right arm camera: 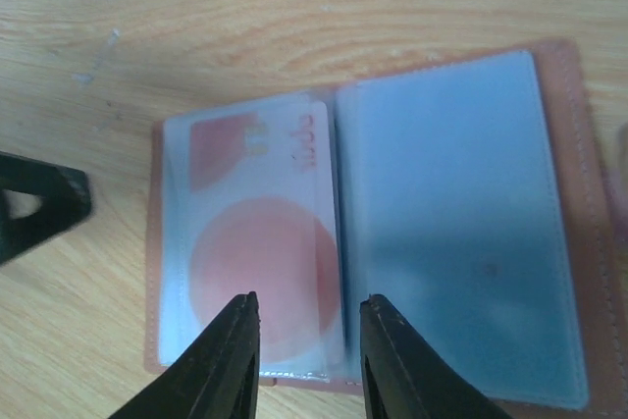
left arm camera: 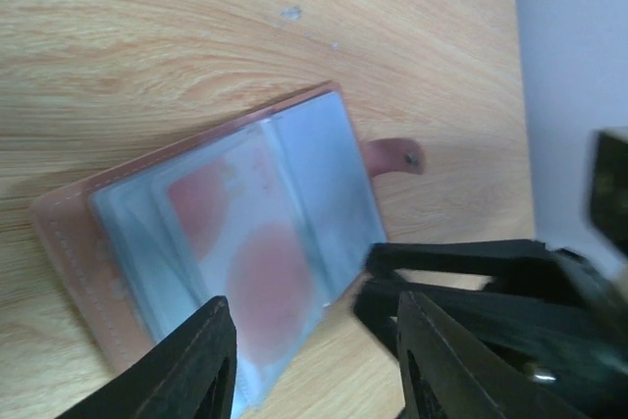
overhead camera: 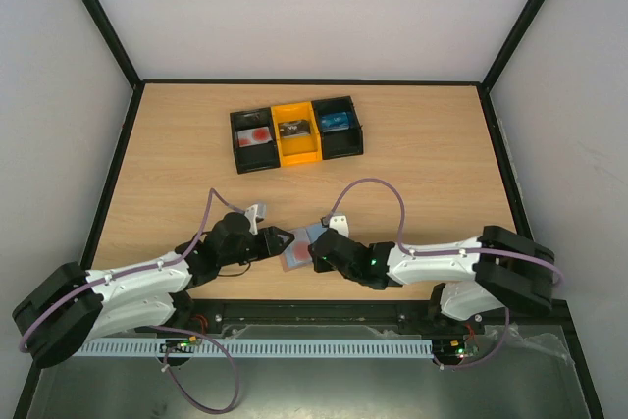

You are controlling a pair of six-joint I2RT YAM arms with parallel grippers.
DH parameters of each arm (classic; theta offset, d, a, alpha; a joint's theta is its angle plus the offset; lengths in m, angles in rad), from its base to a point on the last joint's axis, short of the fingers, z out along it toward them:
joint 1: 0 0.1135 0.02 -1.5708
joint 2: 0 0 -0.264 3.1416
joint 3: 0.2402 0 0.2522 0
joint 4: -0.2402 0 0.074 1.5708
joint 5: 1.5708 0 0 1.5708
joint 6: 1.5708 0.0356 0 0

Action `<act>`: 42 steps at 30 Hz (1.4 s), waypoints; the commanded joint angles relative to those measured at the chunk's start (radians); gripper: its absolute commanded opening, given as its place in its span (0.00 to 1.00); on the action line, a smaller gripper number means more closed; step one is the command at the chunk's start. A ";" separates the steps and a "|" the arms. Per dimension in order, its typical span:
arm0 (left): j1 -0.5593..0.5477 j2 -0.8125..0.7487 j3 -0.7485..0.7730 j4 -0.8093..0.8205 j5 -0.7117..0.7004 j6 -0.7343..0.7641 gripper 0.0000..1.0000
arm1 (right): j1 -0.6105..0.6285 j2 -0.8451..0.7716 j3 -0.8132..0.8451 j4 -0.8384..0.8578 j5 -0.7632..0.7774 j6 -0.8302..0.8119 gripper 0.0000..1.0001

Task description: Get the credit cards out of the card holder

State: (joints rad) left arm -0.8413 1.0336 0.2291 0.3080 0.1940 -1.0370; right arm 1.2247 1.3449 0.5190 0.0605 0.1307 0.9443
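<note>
"Pinkish-brown bifold card holder (overhead camera: 297, 254) with blue-grey inner panels: where is it seen from above?"

"It is seen lying open on the wooden table (overhead camera: 432, 174), near the front edge, between the left gripper (overhead camera: 278, 240) and the right gripper (overhead camera: 314, 250). A black-and-yellow three-compartment tray (overhead camera: 297, 158) is set well apart, farther back. Small items are held in it, too small to be told."

"And from the left wrist?"

"The left gripper (left arm camera: 314, 360) is shown released, its jaws spread over the holder's near edge. A pale card with a red round mark (left arm camera: 257, 282) is seen under a clear sleeve (left arm camera: 314, 183). The right gripper's black fingers (left arm camera: 471, 267) are just beside the holder."

"From the right wrist?"

"The right gripper (right arm camera: 306, 360) is likewise unclenched, poised above that card. Nothing is grasped. The plain red card cannot be made out."

"Which step is in hand, then?"

"Extraction is judged not yet begun. The card's edge must be pinched while the holder is pinned down. Trouble may be expected from the slick sleeve and the crowded fingers."
</note>
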 commanded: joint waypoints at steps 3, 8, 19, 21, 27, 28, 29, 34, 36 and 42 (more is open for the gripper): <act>-0.003 -0.034 -0.037 0.088 0.012 -0.058 0.49 | 0.006 0.123 0.014 0.101 -0.033 -0.002 0.24; -0.003 -0.015 -0.060 0.138 0.026 -0.078 0.50 | 0.006 0.178 -0.033 0.153 -0.049 0.037 0.13; -0.003 0.008 -0.064 0.136 0.018 -0.074 0.51 | 0.006 0.212 -0.099 0.343 -0.192 0.112 0.02; -0.003 0.004 -0.061 0.105 -0.001 -0.069 0.51 | 0.006 0.217 -0.096 0.350 -0.197 0.113 0.02; -0.003 -0.023 -0.067 0.056 -0.035 -0.070 0.54 | 0.006 0.214 -0.099 0.349 -0.193 0.121 0.02; -0.003 -0.026 -0.067 0.051 -0.038 -0.069 0.55 | 0.006 0.215 -0.100 0.350 -0.192 0.123 0.02; -0.003 -0.028 -0.068 0.049 -0.040 -0.069 0.57 | 0.006 0.216 -0.102 0.350 -0.192 0.125 0.02; -0.003 -0.010 -0.068 0.052 -0.030 -0.072 0.59 | 0.006 0.217 -0.102 0.347 -0.191 0.125 0.02; -0.003 -0.002 -0.067 0.049 -0.031 -0.073 0.60 | 0.006 0.216 -0.099 0.345 -0.190 0.123 0.02; -0.003 0.007 -0.071 0.044 -0.034 -0.081 0.62 | 0.006 0.215 -0.099 0.341 -0.189 0.123 0.02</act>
State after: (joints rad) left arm -0.8413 1.0309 0.1707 0.3695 0.1738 -1.1114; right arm 1.2243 1.5410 0.4343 0.4305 -0.0551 1.0603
